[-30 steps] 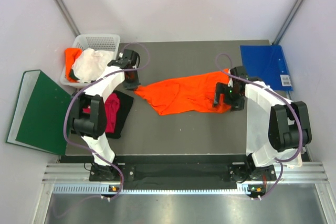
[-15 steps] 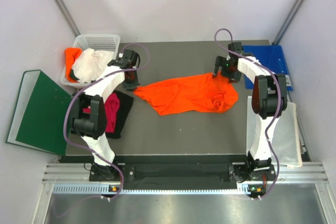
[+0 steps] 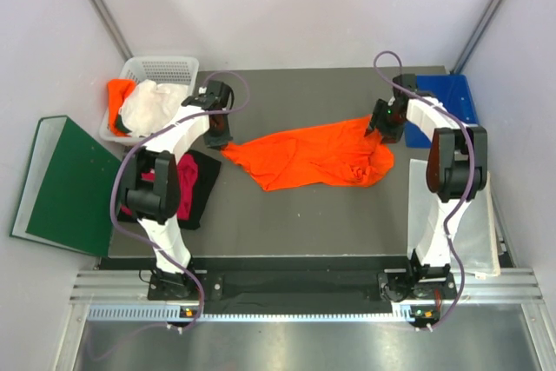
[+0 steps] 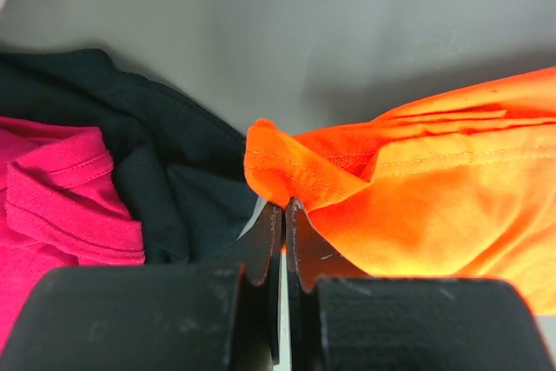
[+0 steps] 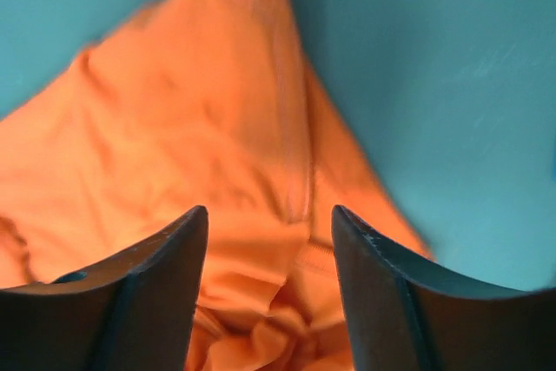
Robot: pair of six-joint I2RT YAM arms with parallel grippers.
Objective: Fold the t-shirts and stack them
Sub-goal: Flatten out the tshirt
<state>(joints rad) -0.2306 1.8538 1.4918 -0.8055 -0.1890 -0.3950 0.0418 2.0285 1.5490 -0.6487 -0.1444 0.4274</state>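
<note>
My left claw (image 4: 284, 210) is pressed together, pinching the left corner of the orange t-shirt (image 3: 304, 154), same spot as a second ago, no change there. The change is on the right: my right claw (image 3: 385, 123) was down on the near-right part of the shirt a second ago, then swung to the far-right corner. Now it sits a touch further right, just beside the blue folder (image 3: 439, 97). Its fingers are spread, nothing between them; the wrist view shows the shirt's pointed tip under the gap. That tip reaches out toward the far right, as it did before. The shirt lies across the middle of the worktop (image 3: 304, 223), stretched between both claws, but the right half is bunched and wrinkled. My read: still the spreading-out step, not flat enough to fold, and the right claw needs a grip on that tip before pulling. The black t-shirt (image 3: 206, 182) and magenta t-shirt (image 3: 182, 193) lie at the left, close to my left claw.
</note>
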